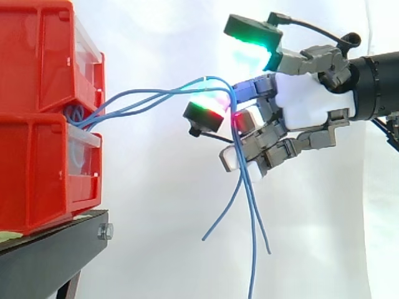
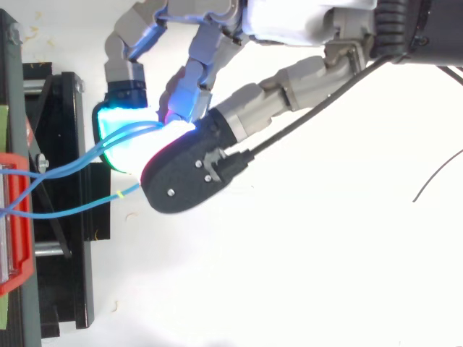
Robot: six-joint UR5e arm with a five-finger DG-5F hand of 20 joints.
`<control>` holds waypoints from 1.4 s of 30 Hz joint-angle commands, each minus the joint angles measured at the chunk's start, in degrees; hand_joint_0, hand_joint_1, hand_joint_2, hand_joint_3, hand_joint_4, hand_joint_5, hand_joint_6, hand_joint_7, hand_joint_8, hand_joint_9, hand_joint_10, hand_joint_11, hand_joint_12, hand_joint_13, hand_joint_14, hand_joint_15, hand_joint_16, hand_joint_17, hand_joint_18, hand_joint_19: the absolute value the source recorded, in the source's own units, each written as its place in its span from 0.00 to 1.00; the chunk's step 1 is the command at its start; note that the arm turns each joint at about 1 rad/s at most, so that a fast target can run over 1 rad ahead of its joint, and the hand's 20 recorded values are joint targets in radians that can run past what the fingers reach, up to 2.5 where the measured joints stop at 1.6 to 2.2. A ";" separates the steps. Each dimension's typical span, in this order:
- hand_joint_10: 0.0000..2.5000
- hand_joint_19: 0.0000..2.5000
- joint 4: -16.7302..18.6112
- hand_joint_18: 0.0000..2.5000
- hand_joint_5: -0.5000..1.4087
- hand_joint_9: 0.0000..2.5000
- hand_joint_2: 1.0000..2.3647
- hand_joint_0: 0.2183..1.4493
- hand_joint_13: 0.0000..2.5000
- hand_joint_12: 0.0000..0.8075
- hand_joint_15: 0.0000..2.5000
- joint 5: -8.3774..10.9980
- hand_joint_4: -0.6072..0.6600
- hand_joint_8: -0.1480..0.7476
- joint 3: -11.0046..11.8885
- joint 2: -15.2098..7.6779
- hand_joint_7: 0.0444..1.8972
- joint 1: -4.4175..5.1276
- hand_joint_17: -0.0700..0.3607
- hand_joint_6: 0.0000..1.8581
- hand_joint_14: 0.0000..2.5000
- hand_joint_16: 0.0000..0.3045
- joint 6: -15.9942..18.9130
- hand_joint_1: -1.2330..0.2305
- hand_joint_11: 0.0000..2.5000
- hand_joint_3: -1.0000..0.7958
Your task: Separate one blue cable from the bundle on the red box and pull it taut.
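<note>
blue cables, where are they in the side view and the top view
Side view: blue cables run from the red bins at left to the hand, ends hanging below it.
Top view: blue cables enter at the left edge and reach the hand.
Shared landmark: the red bins.

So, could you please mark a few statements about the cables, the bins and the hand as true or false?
1. The blue cables come out from the red bins. True.
2. The cables' loose ends hang down below the hand. True.
3. The hand enters the side view from the left. False: it enters from the right.
4. The bins rest on a white stand. False: the stand is black.
5. The hand is open, away from the cables. False: its fingers curl round them.
</note>
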 commanded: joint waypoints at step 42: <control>0.01 0.23 -5.69 0.29 0.23 0.44 0.01 0.35 0.32 0.47 0.19 -0.79 0.52 0.43 3.96 0.00 0.50 -0.55 0.43 0.50 0.01 0.17 -0.43 0.25 0.23 0.53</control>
